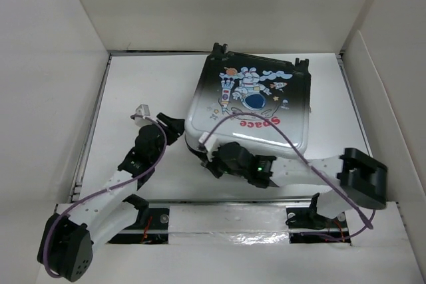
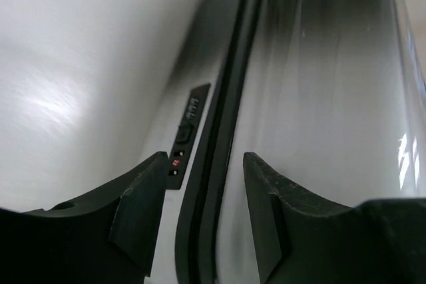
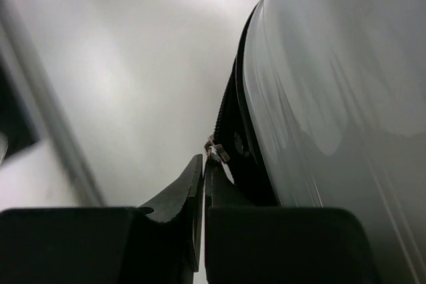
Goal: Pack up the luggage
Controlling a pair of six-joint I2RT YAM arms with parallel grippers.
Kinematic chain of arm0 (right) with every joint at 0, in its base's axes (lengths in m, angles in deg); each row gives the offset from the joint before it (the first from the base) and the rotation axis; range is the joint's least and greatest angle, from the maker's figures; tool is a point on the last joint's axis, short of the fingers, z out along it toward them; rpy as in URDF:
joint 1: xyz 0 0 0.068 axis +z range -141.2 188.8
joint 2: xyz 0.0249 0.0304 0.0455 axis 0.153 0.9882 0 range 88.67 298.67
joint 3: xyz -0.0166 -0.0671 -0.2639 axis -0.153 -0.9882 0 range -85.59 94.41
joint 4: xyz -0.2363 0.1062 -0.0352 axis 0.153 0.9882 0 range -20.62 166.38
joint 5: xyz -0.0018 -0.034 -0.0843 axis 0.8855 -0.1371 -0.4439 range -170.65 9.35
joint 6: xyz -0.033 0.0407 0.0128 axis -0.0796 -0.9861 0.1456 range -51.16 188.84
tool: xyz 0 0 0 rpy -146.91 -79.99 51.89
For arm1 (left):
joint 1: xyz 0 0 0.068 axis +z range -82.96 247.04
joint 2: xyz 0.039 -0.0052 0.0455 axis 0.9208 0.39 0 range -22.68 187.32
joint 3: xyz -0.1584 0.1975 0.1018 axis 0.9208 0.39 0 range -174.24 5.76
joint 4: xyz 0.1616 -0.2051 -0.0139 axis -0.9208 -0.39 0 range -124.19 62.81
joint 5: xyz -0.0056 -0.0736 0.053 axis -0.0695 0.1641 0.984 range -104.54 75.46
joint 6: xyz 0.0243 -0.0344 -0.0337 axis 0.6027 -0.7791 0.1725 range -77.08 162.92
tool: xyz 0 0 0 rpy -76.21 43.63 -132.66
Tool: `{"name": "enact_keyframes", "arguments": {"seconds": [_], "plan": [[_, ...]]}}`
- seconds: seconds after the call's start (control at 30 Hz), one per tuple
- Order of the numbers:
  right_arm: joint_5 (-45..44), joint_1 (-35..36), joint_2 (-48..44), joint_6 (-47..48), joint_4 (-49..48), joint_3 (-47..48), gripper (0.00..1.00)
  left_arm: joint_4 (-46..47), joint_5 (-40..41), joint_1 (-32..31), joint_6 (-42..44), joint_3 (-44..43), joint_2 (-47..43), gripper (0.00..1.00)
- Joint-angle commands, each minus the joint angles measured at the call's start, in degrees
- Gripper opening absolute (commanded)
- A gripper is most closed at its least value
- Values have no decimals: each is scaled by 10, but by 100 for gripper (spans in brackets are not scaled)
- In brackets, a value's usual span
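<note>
While luggage [image 1: 249, 108] lies shut, right gripper [image 3: 203, 164] pinches zip pull [image 3: 213, 149], seemingly to zip. Left gripper [image 2: 204, 161] straddles seam [image 2: 223, 111], spread, likely bracing.

The suitcase [image 1: 249, 108] lies on the table [image 1: 133, 91]. The left gripper [image 1: 174, 126] is at its left side, the right gripper [image 1: 205, 154] at its near edge.

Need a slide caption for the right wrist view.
Right gripper, jaws shut on the zipper pull at the luggage seam.
</note>
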Motion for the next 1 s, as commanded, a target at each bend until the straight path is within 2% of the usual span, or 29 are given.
{"name": "enact_keyframes", "arguments": {"seconds": [0.0, 0.03, 0.07, 0.1, 0.13, 0.17, 0.2, 0.27, 0.3, 0.4, 0.47, 0.5, 0.6, 0.63, 0.67, 0.77, 0.8, 0.83, 0.87, 0.9, 0.93, 0.97], "plan": [[220, -40, -153, -71, -133, -100, 0, 43, -9, -79, -34, 30, -4, 45], [219, -59, -187, -85, -124, -128, 0, 48, 9, -104, -40, 36, 2, 45], [217, -93, -222, -88, -108, -171, 0, 52, 32, -162, -55, 36, 11, 45], [214, -108, -291, -88, -64, -186, 0, 71, 79, -194, -62, 34, 36, 45], [198, -122, -326, -88, -37, -197, 0, 78, 97, -225, -65, 20, 53, 45], [185, -134, -360, -89, -4, -209, 0, 81, 118, -286, -75, 6, 75, 45], [172, -152, -393, -92, 60, -213, 0, 83, 139, -312, -79, -8, 123, 45], [124, -166, -484, -110, 116, -222, 0, 102, 174, -352, -79, -56, 145, 45], [108, -172, -511, -120, 155, -236, 0, 107, 178, -375, -71, -71, 204, 45], [64, -182, -610, -161, 194, -276, 0, 89, 190, -380, -56, -117, 218, 46], [38, -188, -658, -197, 195, -297, 0, 84, 204, -366, -42, -111, 192, 47], [36, -188, -665, -207, 183, -308, 0, 79, 206, -357, -37, -105, 152, 49], [59, -188, -651, -213, 131, -333, 0, 43, 198, -264, -16, -97, 85, 61], [59, -188, -641, -208, 122, -333, 0, 44, 145, -189, -6, -106, 79, 64], [59, -182, -629, -204, 118, -328, 0, 53, 109, -155, 1, -116, 80, 66], [59, -182, -596, -185, 136, -298, 0, 69, 21, -60, 26, -211, 152, 74], [59, -177, -592, -183, 154, -292, 0, 59, 2, -42, 31, -250, 218, 78], [59, -177, -589, -176, 164, -288, 0, 39, -44, -30, 40, -332, 253, 80], [59, -177, -590, -175, 168, -283, 0, 30, -68, -10, 58, -377, 291, 82], [59, -177, -592, -175, 173, -283, 0, 17, -88, -1, 64, -421, 365, 86], [59, -172, -599, -177, 173, -284, 0, -19, -137, 6, 68, -513, 401, 86], [75, -172, -603, -179, 173, -285, 0, -36, -154, 6, 77, -560, 438, 86]]}}
